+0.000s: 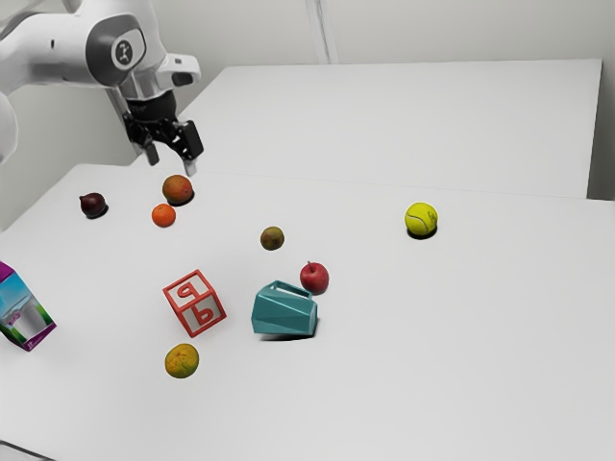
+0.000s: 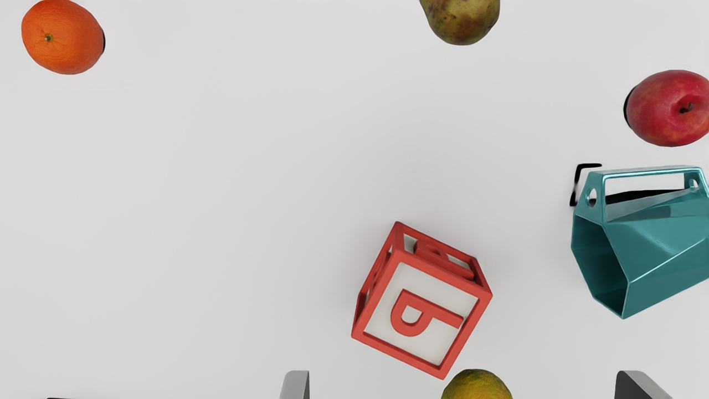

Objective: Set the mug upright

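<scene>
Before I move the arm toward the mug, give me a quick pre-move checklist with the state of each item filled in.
1. Gripper open: ok, fingers stand wide apart.
2. Nothing held between the fingers: ok.
3. Gripper over the mug: not ok, it hovers well off to the mouth side.
4. Mug upright: not ok, it lies on its side, mouth toward the red-framed block.
5. Gap between block and mug: ok, bare table shows between them.
6. Finger room on the handle side: cannot tell; the red apple sits close and might crowd a finger.
</scene>
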